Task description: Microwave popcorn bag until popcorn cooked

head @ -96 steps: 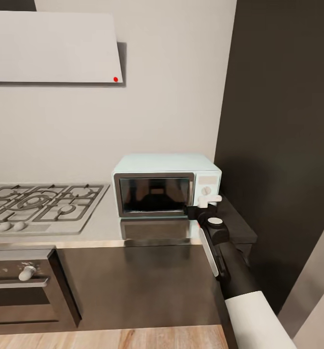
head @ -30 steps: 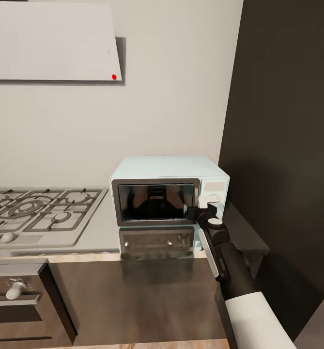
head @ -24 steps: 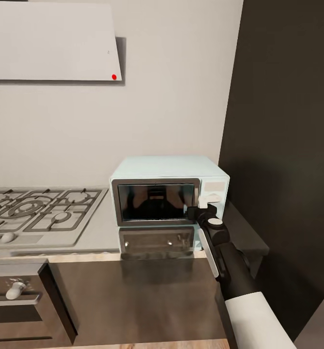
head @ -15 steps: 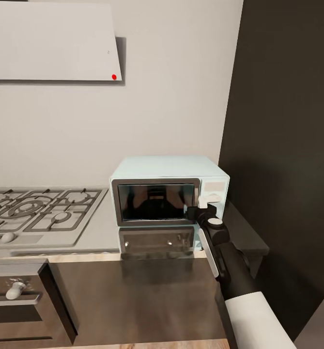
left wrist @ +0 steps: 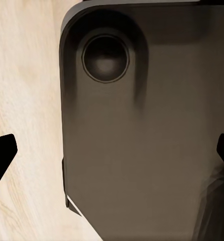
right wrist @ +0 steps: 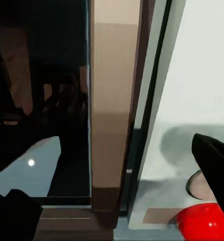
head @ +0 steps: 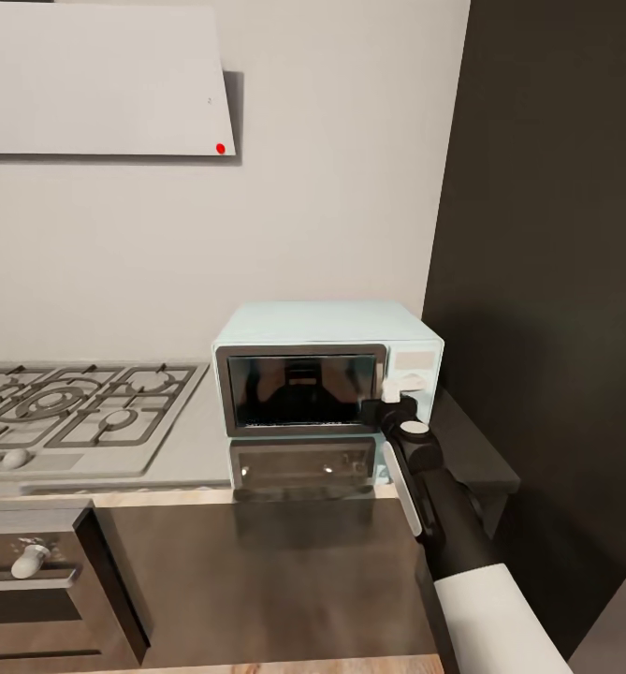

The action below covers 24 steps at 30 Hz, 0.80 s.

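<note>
The microwave (head: 327,367) is sitting at the right end of the countertop (head: 196,449), its door closed, with the gas hob (head: 74,402) to its left. The right gripper (head: 394,401) is reaching up to the door's right edge by the white knobs; up close its fingers (right wrist: 215,155) are standing apart, either side of the steel door frame (right wrist: 114,110). The left gripper (left wrist: 112,158) is hanging open over a dark panel and wooden floor (left wrist: 26,90).
</note>
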Tool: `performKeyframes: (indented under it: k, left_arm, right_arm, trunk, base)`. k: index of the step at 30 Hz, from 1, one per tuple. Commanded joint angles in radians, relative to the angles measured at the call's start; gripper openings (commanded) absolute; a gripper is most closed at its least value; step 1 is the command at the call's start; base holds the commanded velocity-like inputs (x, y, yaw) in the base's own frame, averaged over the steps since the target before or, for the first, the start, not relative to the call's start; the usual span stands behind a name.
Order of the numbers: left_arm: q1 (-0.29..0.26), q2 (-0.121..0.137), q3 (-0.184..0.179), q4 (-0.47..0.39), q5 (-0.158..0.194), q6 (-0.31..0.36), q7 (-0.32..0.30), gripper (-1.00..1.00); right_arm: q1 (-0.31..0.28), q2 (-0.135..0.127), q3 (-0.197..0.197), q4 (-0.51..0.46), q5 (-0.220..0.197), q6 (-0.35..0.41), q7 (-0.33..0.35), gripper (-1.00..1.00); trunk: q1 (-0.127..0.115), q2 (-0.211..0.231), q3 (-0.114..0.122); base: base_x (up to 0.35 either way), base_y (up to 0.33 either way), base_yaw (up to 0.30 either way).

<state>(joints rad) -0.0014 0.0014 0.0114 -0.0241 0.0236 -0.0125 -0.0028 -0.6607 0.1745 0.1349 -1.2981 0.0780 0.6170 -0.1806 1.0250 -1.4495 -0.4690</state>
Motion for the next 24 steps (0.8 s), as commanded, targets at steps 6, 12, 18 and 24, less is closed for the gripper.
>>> performKeyframes:
  k: [6,12,18,24]
  left_arm:
    - [0.0,0.0,0.001,0.0,0.002,-0.001,0.0,1.0]
    - [0.0,0.0,0.001,0.0,0.002,-0.001,0.0,1.0]
    - [0.0,0.0,0.001,0.0,0.002,0.0,0.0,1.0]
    - [0.0,-0.003,0.001,0.0,0.002,-0.001,0.001,1.0]
  right_arm:
    - [0.012,0.0,0.002,-0.016,0.008,0.03,0.004,-1.0]
    - [0.012,0.0,0.002,-0.015,0.008,0.032,0.003,-1.0]
    - [0.012,0.0,0.002,-0.012,0.008,0.03,0.003,-1.0]
    - [0.012,0.0,0.002,-0.009,0.008,0.03,0.001,-1.0]
  trunk:
    - [0.0,-0.001,-0.001]
    - [0.0,-0.001,-0.001]
    - [0.0,-0.001,-0.001]
    - [0.0,-0.001,-0.001]
  base:
    - [0.0,0.0,0.0]
    - [0.0,0.0,0.0]
    - [-0.009,0.0,0.0]
    - [-0.237,0.0,0.0]
